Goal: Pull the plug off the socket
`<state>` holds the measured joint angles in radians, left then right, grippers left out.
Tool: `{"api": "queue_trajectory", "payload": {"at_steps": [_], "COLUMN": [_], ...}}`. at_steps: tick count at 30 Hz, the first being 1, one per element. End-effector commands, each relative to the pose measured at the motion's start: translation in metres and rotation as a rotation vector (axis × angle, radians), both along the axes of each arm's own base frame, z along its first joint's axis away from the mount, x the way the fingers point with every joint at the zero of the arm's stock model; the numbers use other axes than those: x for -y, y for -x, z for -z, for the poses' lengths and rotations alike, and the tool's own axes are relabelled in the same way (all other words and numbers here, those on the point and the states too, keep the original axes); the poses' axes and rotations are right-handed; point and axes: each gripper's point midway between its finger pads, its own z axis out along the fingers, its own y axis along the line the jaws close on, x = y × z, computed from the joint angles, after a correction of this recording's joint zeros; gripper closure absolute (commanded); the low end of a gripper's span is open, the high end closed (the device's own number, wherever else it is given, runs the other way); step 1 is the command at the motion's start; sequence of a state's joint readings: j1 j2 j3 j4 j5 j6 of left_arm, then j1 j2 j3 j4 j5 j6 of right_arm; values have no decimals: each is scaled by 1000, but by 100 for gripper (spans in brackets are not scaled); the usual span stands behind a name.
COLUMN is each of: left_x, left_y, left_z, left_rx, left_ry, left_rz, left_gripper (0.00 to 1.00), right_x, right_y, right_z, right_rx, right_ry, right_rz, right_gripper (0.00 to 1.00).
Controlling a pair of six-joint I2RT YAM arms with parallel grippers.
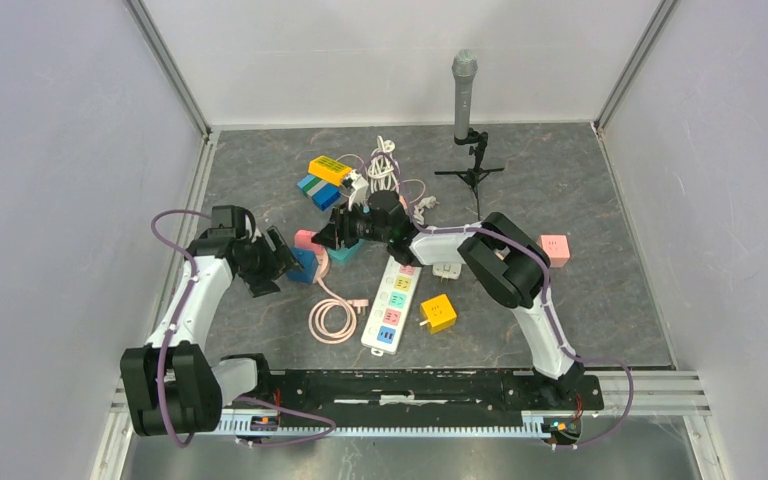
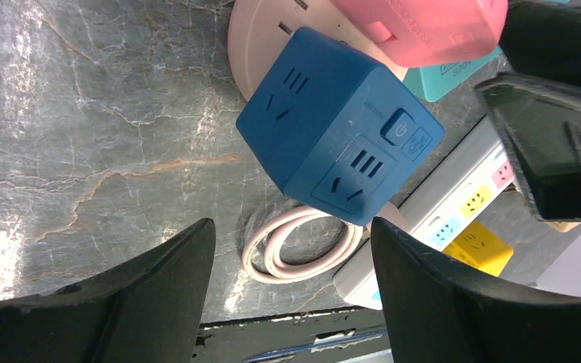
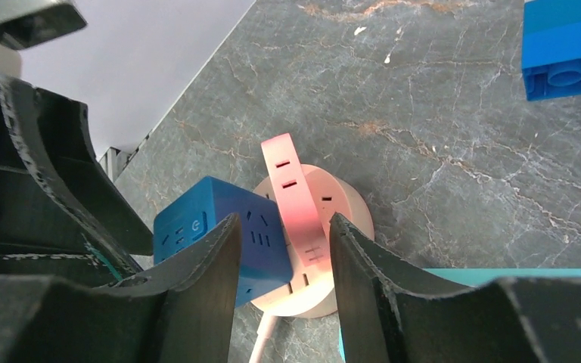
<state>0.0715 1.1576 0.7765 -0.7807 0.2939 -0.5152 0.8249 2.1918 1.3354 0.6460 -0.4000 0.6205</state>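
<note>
Black fingers of the right tool (image 3: 284,227) fill the foreground of its wrist view. They stand apart on either side of the pink plug block (image 3: 295,200), with no clamp on it that I can make out. That plug stands on edge in the round pale-pink socket (image 3: 344,215), left of the middle of the tabletop (image 2: 83,113), toward its left edge.

A blue cube adapter (image 2: 333,128) sits hard against the plug on the same disc. The left tool (image 2: 293,227) hovers just short of the cube, its fingers wide apart and empty.

The plug looks like hard, smooth moulded plastic: stiff, light and likely slippery. Only pin friction should hold it in. The best hold is probably across its two broad flat faces, pulling straight out along the pins.

The socket looks light too, and its coiled pink cable (image 2: 287,253) is soft, so it may lift with the plug unless it is braced. A white power strip (image 1: 392,305) lies just beyond the coil.
</note>
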Motion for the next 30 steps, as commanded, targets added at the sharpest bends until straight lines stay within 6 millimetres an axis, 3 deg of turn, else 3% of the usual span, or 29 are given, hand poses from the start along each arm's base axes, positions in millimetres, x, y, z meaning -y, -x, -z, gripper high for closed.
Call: {"api": "queue_trajectory", "payload": {"at_steps": [1, 6, 12, 15, 17, 22, 30], "left_x": [-1, 0, -2, -4, -5, -7, -10], "left_y": [-23, -22, -18, -16, -15, -11, -5], "left_z": [-23, -12, 4, 9, 11, 16, 22], "left_rx": [112, 70, 14, 0, -7, -23, -57], "left_ry": [4, 13, 6, -6, -8, -23, -42], "left_rz": [-24, -40, -54, -59, -59, -55, -53], "left_gripper": [18, 19, 24, 27, 28, 32, 34], "right_x": [-12, -16, -19, -20, -21, -22, -38], "right_y": [5, 10, 10, 12, 11, 2, -2], "right_z": [-9, -11, -12, -13, -11, -1, 3], "right_rx": [66, 70, 71, 68, 72, 87, 51], "right_ry": [-35, -61, -85, -99, -92, -51, -98], "right_rz": [-43, -71, -83, -94, -89, -66, -103], "right_gripper": [48, 49, 69, 72, 69, 47, 60]}}
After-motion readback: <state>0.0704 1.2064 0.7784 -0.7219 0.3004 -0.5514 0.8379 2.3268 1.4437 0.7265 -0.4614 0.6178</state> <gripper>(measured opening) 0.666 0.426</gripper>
